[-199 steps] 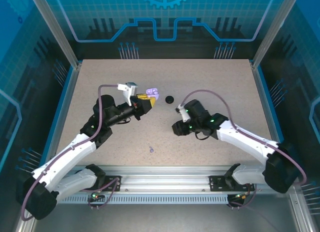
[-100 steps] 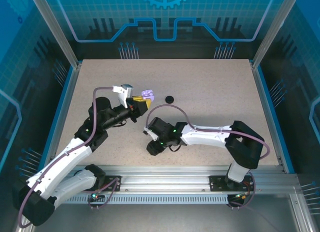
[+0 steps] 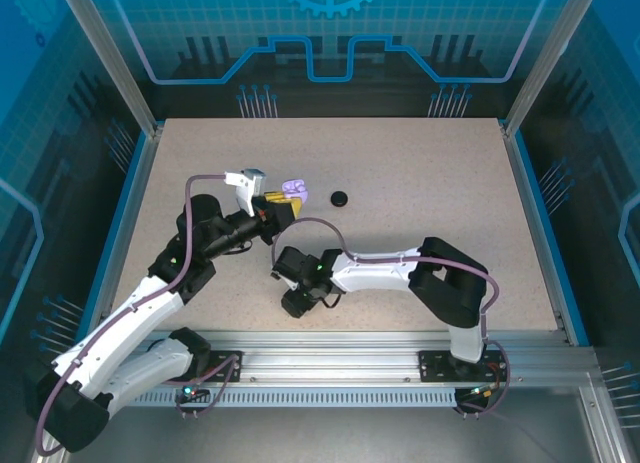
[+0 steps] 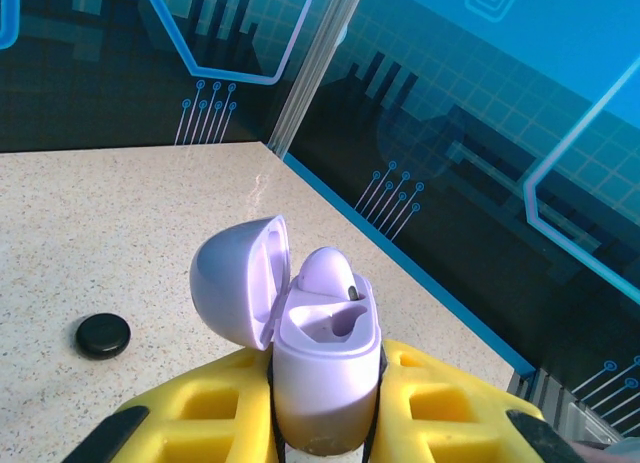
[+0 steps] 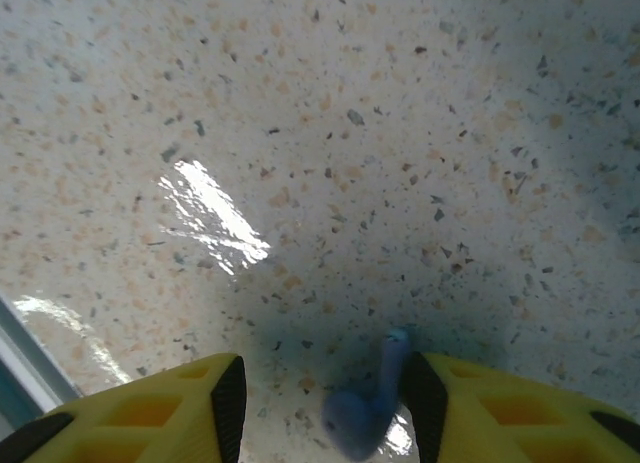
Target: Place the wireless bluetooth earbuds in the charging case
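The right claw (image 5: 320,393) is arriving spread astride the loose lavender earbud (image 5: 365,413) on the surface (image 5: 300,103), near the open lavender charging case (image 4: 325,353) that the left claw (image 4: 325,423) is pinching; pickup looks next.

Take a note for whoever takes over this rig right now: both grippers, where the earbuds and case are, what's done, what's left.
Left gripper: shut on the lavender charging case, lid open.
Right gripper: open, low over the table, fingers either side of the loose lavender earbud.
Done: one seated earbud in the case; the slot beside it is empty.
Left: grasp the loose earbud and seat it. The black round case lies apart on the table.
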You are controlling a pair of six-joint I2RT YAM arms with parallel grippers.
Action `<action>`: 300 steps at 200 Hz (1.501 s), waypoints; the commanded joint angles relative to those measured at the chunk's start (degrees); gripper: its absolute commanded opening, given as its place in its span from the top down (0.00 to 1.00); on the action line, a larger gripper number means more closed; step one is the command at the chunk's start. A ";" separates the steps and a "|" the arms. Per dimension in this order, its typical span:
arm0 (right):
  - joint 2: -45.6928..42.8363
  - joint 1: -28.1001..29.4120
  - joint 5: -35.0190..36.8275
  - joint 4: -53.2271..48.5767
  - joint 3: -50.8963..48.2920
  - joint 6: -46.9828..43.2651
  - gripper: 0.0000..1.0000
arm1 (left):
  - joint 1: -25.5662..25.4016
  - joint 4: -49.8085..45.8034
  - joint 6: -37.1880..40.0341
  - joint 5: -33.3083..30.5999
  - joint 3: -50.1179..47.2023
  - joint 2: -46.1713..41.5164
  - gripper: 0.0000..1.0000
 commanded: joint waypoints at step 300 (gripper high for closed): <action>-3.77 -20.48 9.65 -11.00 -0.94 -12.42 0.51 | 0.52 0.58 1.49 -1.16 -0.36 0.69 1.00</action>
